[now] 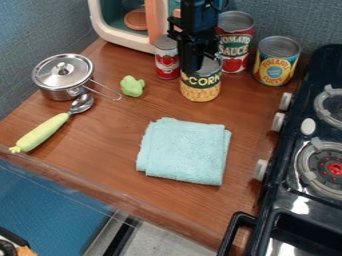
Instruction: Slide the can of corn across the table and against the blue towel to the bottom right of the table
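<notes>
The can of corn stands upright toward the back of the wooden table. Right over it, the black gripper hangs down from the top edge, overlapping the can's top left part; whether it touches the can is hard to tell. The folded light blue towel lies flat in the middle of the table, in front of the can and apart from it.
Behind the corn stand a small red can, a tomato sauce can and a pineapple can. A lidded pot, green piece and spoon are left. The stove borders the right.
</notes>
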